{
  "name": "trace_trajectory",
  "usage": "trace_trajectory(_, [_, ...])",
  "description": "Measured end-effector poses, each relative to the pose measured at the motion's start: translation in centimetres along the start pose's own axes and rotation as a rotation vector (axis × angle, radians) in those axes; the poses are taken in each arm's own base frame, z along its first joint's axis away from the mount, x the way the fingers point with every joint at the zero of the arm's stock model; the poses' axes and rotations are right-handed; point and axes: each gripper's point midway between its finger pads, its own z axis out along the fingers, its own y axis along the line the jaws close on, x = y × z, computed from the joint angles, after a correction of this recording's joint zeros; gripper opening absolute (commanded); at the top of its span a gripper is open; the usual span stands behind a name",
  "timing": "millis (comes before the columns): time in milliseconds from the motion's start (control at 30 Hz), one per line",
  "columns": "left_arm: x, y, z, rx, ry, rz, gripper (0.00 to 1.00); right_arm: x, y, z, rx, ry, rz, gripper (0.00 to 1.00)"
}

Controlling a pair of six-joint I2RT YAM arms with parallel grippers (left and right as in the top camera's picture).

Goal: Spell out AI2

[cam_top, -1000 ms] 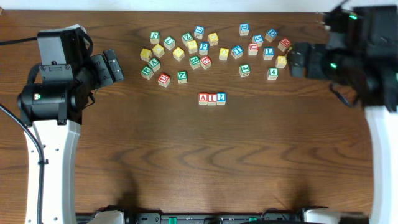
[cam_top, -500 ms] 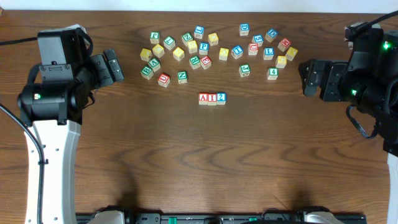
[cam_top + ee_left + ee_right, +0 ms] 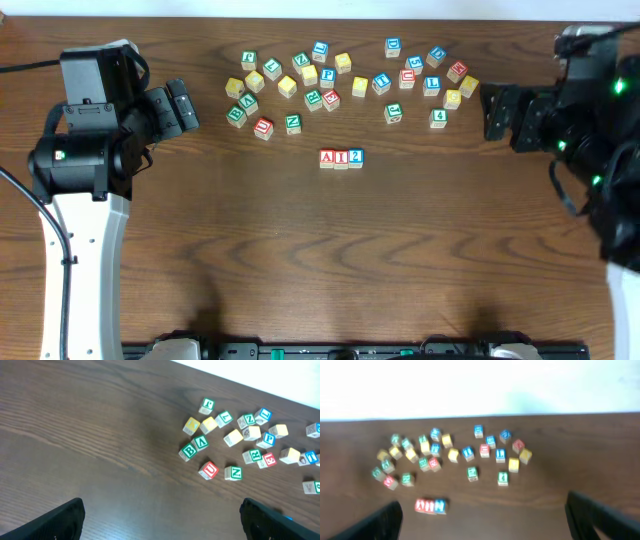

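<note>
Three blocks stand touching in a row in the middle of the table: a red A block (image 3: 327,158), a red I block (image 3: 341,158) and a blue 2 block (image 3: 356,157). The row also shows blurred in the right wrist view (image 3: 430,506). My left gripper (image 3: 184,105) is open and empty at the far left, well away from the row; its fingers show in the left wrist view (image 3: 162,517). My right gripper (image 3: 495,112) is open and empty at the far right, lifted off the table; its view (image 3: 482,515) is blurred.
Several loose letter and number blocks lie scattered at the back of the table (image 3: 330,80), from a green B block (image 3: 236,116) on the left to a yellow block (image 3: 468,86) on the right. Bare wood lies in front of the row.
My right arm has drawn back from the loose blocks toward the right edge and turned. The A, I, 2 row and my left arm have not moved.
</note>
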Motion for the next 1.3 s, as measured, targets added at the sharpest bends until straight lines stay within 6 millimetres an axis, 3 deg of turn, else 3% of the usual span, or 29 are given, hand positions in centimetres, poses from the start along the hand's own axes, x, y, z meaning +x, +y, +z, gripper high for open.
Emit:
trace_trajectory(200, [0.0, 0.0, 0.0, 0.0, 0.0, 0.0, 0.98, 3.0, -0.3, 0.2, -0.015, -0.222, -0.045, 0.99])
trace_trajectory(467, [0.0, 0.0, 0.0, 0.0, 0.001, 0.0, 0.98, 10.3, -0.8, -0.1, -0.029, -0.455, -0.077, 0.99])
trace_trajectory(733, [0.0, 0.0, 0.0, 0.0, 0.0, 0.0, 0.98, 16.9, -1.6, 0.4, -0.022, -0.548, -0.084, 0.99])
trace_trajectory(1300, [0.0, 0.0, 0.0, 0.0, 0.0, 0.0, 0.98, 21.6, -2.2, 2.1, -0.021, -0.56, -0.084, 0.99])
